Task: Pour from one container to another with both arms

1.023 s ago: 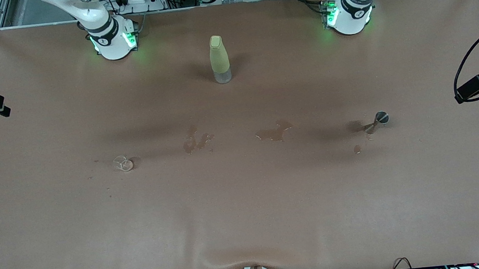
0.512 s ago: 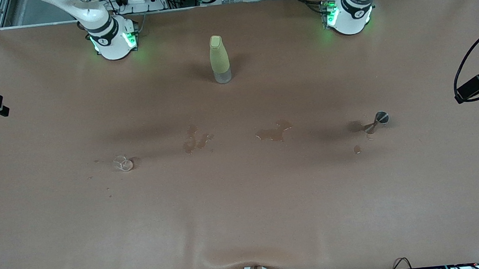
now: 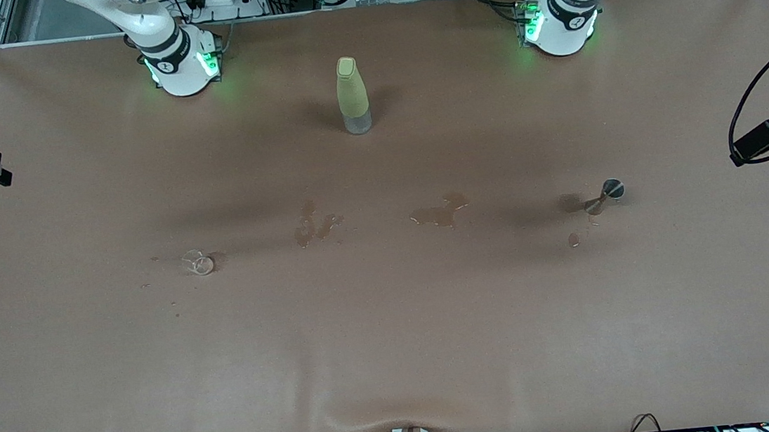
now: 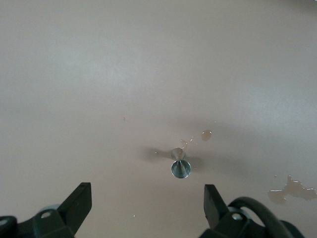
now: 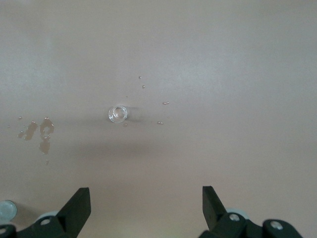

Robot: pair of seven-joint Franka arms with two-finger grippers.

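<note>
A small clear glass [image 3: 198, 263] stands on the brown table toward the right arm's end. A metal jigger [image 3: 607, 194] stands toward the left arm's end. The lower parts and the grippers of the right arm [image 3: 173, 56] and the left arm [image 3: 561, 15] show in the front view. My left gripper [image 4: 146, 198] hangs high over the table, open and empty, with the jigger [image 4: 180, 166] on the table beneath it. My right gripper [image 5: 146, 198] is also open and empty, high over the glass [image 5: 118, 114].
A tall olive-green bottle [image 3: 352, 95] stands upright between the two arm bases, farther from the front camera than the glass and jigger. Wet spill patches [image 3: 315, 226] [image 3: 440, 212] lie mid-table, and small drops [image 3: 574, 239] lie by the jigger.
</note>
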